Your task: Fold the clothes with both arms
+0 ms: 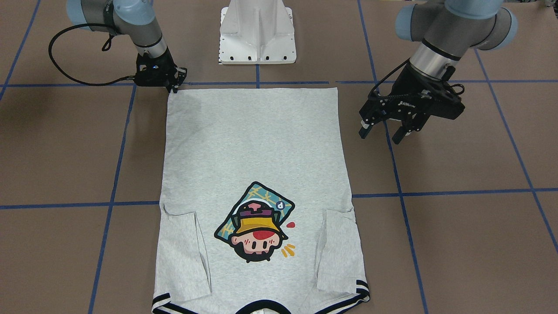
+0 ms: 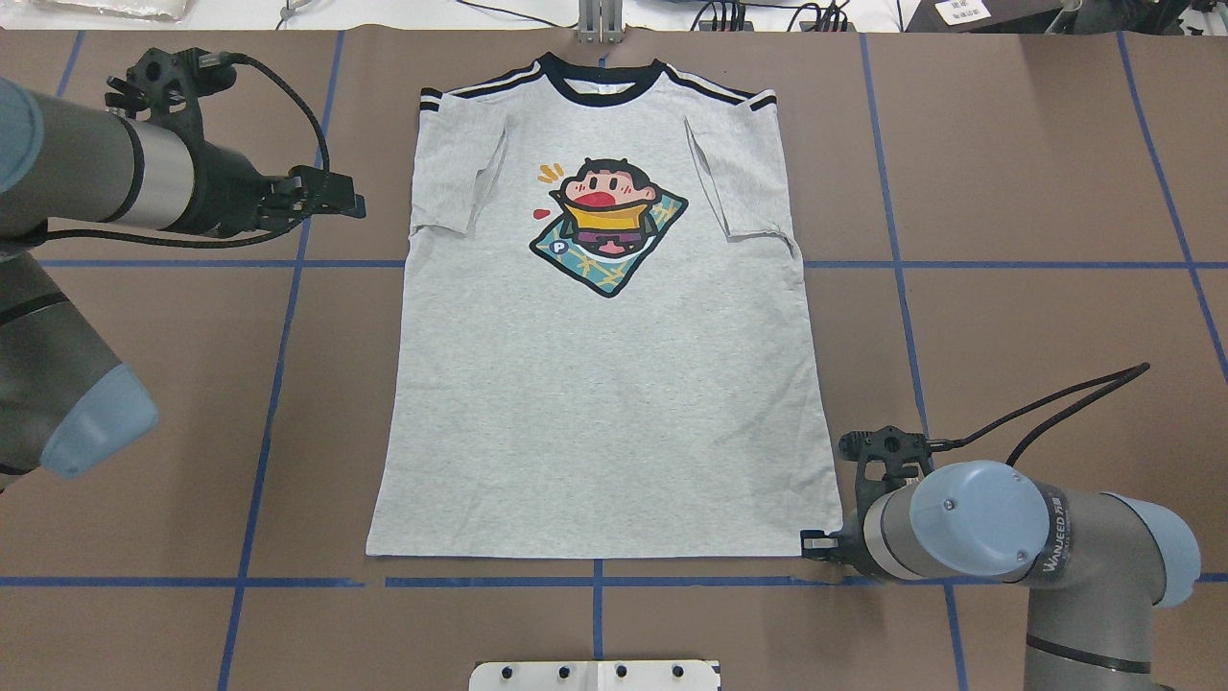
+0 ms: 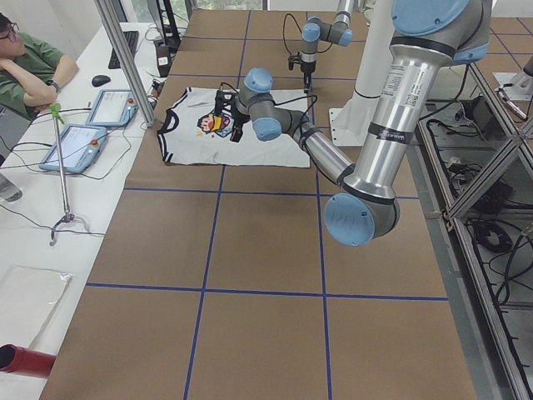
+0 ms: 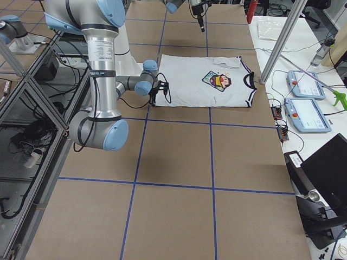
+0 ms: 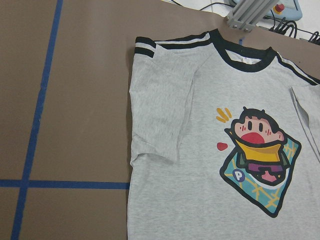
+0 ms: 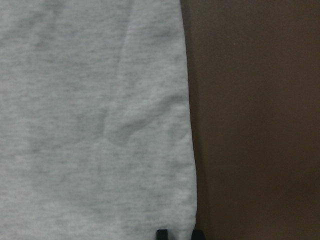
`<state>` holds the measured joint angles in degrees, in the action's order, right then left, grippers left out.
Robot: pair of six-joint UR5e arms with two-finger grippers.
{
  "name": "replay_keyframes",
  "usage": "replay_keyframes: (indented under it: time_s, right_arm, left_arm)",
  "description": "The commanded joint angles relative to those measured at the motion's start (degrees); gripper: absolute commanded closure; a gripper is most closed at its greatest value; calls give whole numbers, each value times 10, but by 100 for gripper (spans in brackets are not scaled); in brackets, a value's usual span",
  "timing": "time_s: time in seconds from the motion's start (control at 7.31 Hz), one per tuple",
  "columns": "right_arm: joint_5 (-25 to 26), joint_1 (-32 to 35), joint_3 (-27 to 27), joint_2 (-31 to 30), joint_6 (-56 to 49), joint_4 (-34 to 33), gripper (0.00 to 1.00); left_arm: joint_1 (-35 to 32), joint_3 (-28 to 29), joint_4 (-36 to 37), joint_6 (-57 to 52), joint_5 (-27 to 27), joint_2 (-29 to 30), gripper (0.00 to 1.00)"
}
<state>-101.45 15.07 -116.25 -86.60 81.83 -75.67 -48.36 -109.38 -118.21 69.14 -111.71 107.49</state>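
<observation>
Clamps with the right end effector (image 1: pixel 174 86), fingertips (image 6: pixel 161 233) close together, on the hem corner of the T-shirt (image 1: pixel 253 144), upper left of the front view. Holds the left end effector (image 1: pixel 381 135) spread apart, clear of the cloth, upper right. Lies flat on the tabletop (image 1: pixel 457 240), print up, long axis vertical, collar at bottom edge.

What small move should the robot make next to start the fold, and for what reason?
Probably move the left gripper to the free hem corner of the T-shirt and lower it. The right gripper sits low at the other hem corner, while the left one hangs open beside the cloth, touching nothing.
</observation>
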Motion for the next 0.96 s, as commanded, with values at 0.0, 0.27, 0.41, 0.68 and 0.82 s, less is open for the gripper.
replay_keyframes:
  time_s: [0.0, 0.27, 0.41, 0.68, 0.82]
  right_arm:
    - [1, 2, -17, -2, 1, 0, 100]
    - [8, 1, -32, 1, 30, 3, 100]
    - [10, 0, -32, 5, 44, 5, 100]
    - [51, 1, -35, 2, 47, 7, 100]
    - [50, 1, -37, 5, 48, 7, 100]
  left_arm:
    - [0, 0, 0, -1, 0, 0, 1]
    - [-1, -2, 0, 6, 0, -6, 1]
    - [0, -12, 0, 21, -1, -19, 1]
    - [64, -98, -3, 102, 7, -115, 1]
    - [110, -127, -4, 148, 21, -146, 1]
